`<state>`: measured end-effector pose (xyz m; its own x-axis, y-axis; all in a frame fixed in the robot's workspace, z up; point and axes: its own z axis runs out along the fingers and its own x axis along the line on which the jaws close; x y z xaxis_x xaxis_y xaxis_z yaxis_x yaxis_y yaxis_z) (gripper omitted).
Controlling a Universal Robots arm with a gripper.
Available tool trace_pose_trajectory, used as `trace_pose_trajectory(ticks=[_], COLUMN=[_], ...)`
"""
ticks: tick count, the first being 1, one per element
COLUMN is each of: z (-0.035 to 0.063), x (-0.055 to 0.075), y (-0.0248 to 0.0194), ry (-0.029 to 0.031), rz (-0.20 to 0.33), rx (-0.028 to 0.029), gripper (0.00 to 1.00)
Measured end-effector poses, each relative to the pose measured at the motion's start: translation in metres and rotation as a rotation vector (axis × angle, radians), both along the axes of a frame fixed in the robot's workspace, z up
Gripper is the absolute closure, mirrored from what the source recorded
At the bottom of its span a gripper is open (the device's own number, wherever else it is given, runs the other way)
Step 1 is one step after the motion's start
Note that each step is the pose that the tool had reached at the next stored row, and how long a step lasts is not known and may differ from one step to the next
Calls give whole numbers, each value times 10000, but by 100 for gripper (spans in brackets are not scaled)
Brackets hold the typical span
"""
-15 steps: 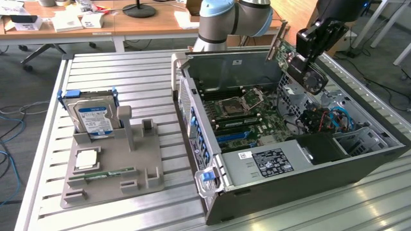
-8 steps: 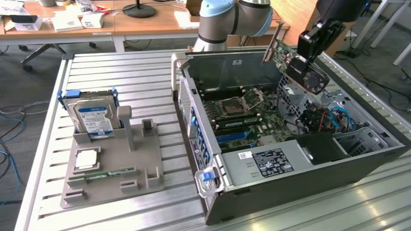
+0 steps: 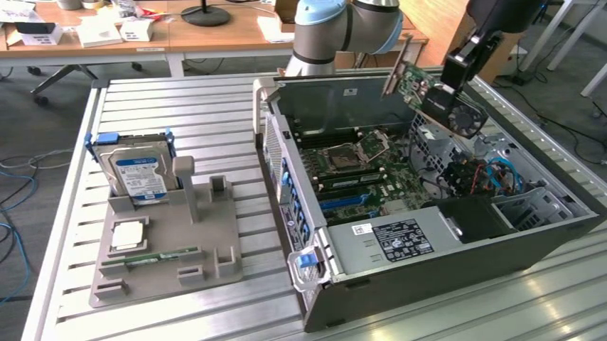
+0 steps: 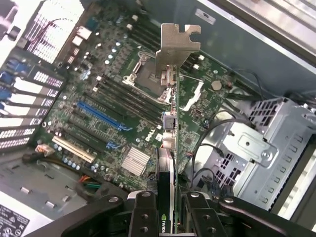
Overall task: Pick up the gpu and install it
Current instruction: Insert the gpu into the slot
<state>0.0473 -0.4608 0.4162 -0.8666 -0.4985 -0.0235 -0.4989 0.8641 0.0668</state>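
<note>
Nearest on the slatted metal surface [image 3: 190,106], toward the exterior view's left, stood one grey moulded holder [image 3: 161,273]. Its recesses carried three parts: one slim green memory stick [image 3: 150,260] lying flat at the near edge, one square processor chip [image 3: 128,234] behind it, and one silver hard drive [image 3: 138,176] with a blue-white label, standing upright in the rear slot.

Just beside the holder, toward the exterior view's right, lay one open computer case [image 3: 455,273] with its side panel off. It contained one grey power supply [image 3: 394,238] at the near end, one green motherboard [image 3: 365,167] across the floor, blue cables [image 3: 498,174] and, in the wrist view, one perforated metal drive cage [image 4: 261,148]. The wrist view also showed one finned silver heat sink [image 4: 135,160] on the board.

Above the far part of the case hung the gpu [image 3: 431,96], one card, tilted, clear of the board, its round black fan [image 3: 465,114] facing the exterior camera. Its silver bracket [image 4: 177,47] was at the end away from the end effector [image 3: 453,77]. The end effector was clamped on the card's edge, one finger against each face.

Farther back stood the arm's grey-and-blue body [image 3: 346,25], and beyond it a wooden desk [image 3: 218,35].
</note>
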Motion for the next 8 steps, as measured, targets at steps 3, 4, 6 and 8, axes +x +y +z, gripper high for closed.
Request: trace_pose_trajectory(ticks=[3, 4, 6, 8], z=[-2, -3, -4, -5], x=[-1, -1, -2, -3], y=[0, 0, 0, 0], ry=[-1, 0, 0, 0], rz=[516, 687, 1027, 1380], rx=[-21, -28, -42, -58], gripper=[74, 74, 74, 74])
